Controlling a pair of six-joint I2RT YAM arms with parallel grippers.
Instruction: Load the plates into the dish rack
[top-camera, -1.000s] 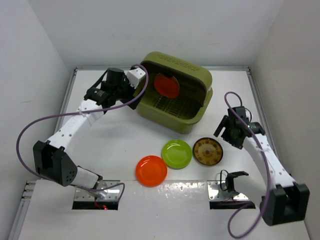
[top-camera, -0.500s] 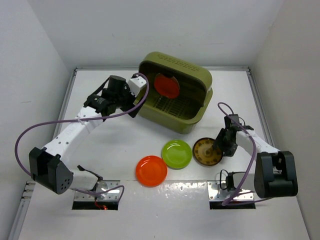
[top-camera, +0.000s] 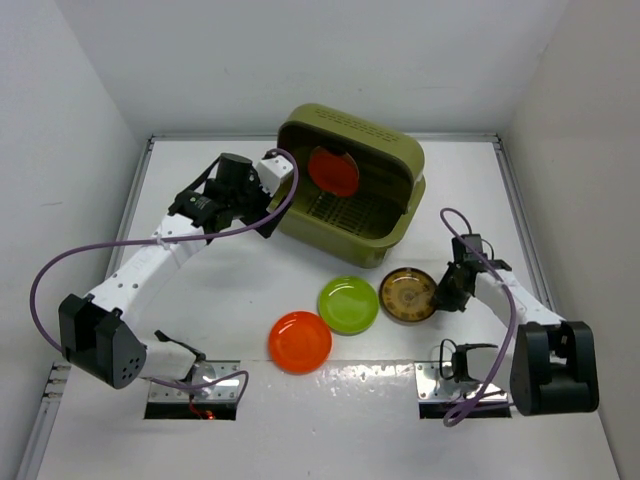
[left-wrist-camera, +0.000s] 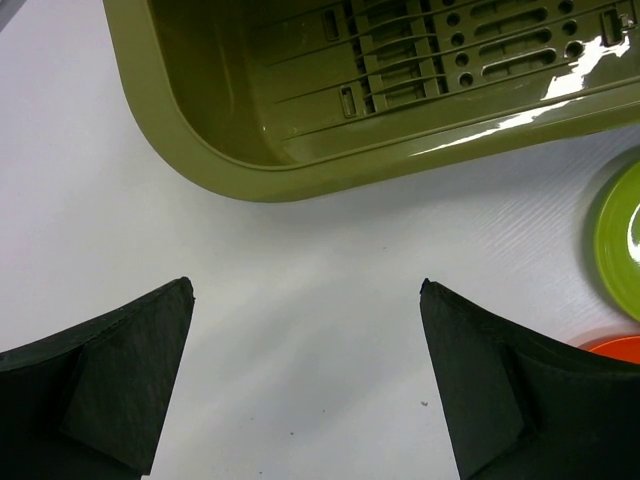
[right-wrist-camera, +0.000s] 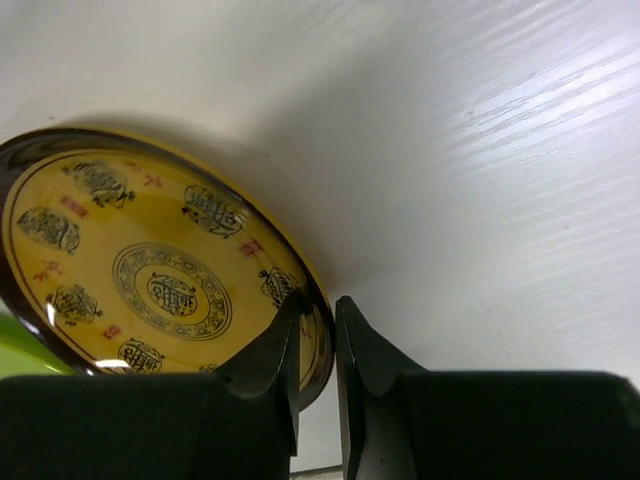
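Right gripper (right-wrist-camera: 318, 312) now clamps brown plate (top-camera: 405, 294) rim; plate nudged toward dish rack (top-camera: 340, 238), likely ready to lift. Left gripper (left-wrist-camera: 305, 290) gapes wide.

White tabletop (top-camera: 232, 292), plain white walls (top-camera: 300, 60) on three sides (boxing it in), soft even light

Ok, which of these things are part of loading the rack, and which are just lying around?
For the job:
rack
orange plate in it
orange plate on the table
green plate
brown plate, its rim pinched by the right gripper
left gripper, open beside the rack

Not for the job:
purple cables
metal base plates at the near edge
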